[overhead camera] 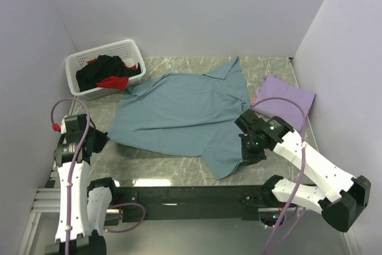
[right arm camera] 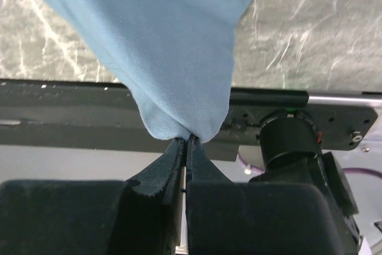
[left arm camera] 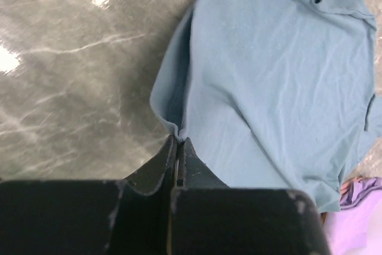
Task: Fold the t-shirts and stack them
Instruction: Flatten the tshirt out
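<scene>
Now you hold the teal shirt [overhead camera: 185, 111] by its near edge, both jaws pinched shut on it: left gripper [left arm camera: 179, 141] at the left corner, right gripper [right arm camera: 186, 140] near the right. The rest lies flat on the table [overhead camera: 167, 165] beyond the fingers, so the fold probably goes away from you.

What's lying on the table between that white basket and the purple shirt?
The large teal-blue t-shirt lies spread out there, filling most of the stretch between the white basket and the lavender t-shirt. The top view shows it.
</scene>
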### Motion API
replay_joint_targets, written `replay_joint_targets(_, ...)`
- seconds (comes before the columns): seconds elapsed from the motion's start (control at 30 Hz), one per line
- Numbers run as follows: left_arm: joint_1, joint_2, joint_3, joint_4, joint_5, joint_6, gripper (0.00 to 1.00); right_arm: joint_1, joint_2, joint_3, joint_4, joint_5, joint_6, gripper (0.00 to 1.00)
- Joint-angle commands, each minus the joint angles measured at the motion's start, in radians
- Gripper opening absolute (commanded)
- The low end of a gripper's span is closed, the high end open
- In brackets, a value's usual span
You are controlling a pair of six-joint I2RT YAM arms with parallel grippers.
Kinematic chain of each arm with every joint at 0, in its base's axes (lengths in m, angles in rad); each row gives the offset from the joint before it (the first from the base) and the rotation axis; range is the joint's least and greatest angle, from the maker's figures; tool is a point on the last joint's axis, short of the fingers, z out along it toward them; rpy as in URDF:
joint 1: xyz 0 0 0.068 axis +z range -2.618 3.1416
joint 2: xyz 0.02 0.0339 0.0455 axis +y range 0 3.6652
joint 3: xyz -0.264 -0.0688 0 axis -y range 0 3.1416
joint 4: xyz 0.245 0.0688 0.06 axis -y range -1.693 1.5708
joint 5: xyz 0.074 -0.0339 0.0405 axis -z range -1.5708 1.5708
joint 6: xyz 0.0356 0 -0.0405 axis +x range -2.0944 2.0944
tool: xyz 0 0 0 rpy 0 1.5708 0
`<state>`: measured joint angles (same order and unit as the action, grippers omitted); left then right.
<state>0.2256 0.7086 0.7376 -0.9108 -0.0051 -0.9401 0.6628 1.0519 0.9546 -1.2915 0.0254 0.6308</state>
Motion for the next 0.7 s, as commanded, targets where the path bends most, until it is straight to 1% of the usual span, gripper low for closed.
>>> replay_joint_targets(0.0, 0.000, -0.064, 0.054, -0.115, -0.033, 0.003, 0.00, -0.003, -0.059, 0.015, -0.101, -0.018, 0.041, 0.00)
replay_joint_targets(0.13, 0.000, -0.122, 0.060, -0.183, -0.045, 0.017, 0.00, 0.000, -0.104, 0.016, -0.152, -0.021, 0.059, 0.00)
replay_joint_targets(0.27, 0.000, -0.153, 0.057, -0.223, -0.047, 0.030, 0.00, -0.002, -0.177, 0.003, -0.155, -0.117, 0.095, 0.00)
replay_joint_targets(0.43, 0.000, -0.182, 0.065, -0.270, -0.064, 0.053, 0.00, 0.011, -0.231, -0.007, -0.155, -0.185, 0.156, 0.00)
replay_joint_targets(0.57, 0.000, -0.187, 0.059, -0.277, -0.078, 0.073, 0.00, 0.029, -0.277, -0.008, -0.155, -0.240, 0.201, 0.00)
replay_joint_targets(0.67, 0.001, -0.173, 0.049, -0.257, -0.062, 0.084, 0.00, 0.055, -0.296, -0.002, -0.157, -0.265, 0.237, 0.00)
